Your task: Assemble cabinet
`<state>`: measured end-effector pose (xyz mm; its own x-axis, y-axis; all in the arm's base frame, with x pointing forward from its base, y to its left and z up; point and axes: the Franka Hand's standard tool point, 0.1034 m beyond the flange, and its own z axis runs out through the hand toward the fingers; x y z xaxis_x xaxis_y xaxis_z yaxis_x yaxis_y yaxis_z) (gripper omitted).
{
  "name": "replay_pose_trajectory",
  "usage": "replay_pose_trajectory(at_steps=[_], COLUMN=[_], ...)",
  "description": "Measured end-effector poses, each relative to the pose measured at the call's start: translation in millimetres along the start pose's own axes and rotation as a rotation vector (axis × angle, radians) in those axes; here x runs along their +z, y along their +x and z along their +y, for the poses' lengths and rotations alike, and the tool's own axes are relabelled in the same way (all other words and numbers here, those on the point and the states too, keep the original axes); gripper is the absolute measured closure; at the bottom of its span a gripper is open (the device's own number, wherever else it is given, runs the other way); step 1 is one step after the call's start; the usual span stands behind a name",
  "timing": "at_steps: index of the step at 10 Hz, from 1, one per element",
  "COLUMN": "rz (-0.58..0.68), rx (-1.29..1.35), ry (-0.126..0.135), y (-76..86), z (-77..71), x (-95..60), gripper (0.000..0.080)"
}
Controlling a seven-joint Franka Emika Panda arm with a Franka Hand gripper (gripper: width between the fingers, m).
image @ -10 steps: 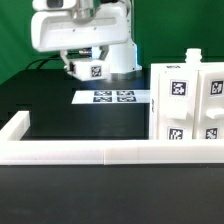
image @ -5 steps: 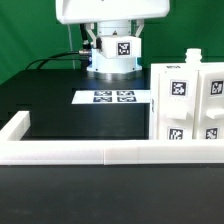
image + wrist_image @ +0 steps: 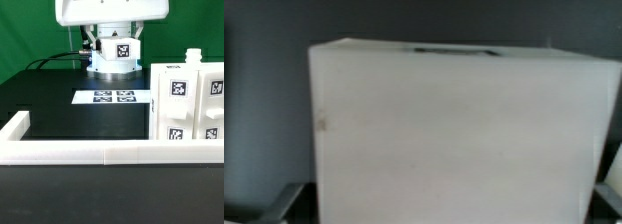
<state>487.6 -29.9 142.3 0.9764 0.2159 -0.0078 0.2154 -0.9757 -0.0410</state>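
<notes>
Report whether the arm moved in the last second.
Yes. Against the marker board, the arm has swung toward the exterior view's right, from in line with the board's left end to its middle. Since half a second ago it has moved only slightly.

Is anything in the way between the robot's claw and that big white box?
Nothing visible. In the wrist view the cabinet body fills the frame unobstructed beyond the open gripper.

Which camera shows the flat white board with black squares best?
The exterior view: the thin flat white marker board lies with four tags visible. The wrist view shows only a blurry white box, no board.
</notes>
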Motion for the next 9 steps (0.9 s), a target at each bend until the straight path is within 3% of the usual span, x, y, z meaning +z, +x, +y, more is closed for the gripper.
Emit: replay_pose_trajectory(at_steps=[5,6,9], rz=[0.025,0.043,0.033], rx=[-0.003,-0.014,-0.024], ry=[0.007,-0.001,-0.005], y=[67.4,82.9,88.2], z=[-45.6,-54.6,-59.2], x=[-29.3,-36.4,-38.4], gripper=[0.0235,0.0235,0.0235])
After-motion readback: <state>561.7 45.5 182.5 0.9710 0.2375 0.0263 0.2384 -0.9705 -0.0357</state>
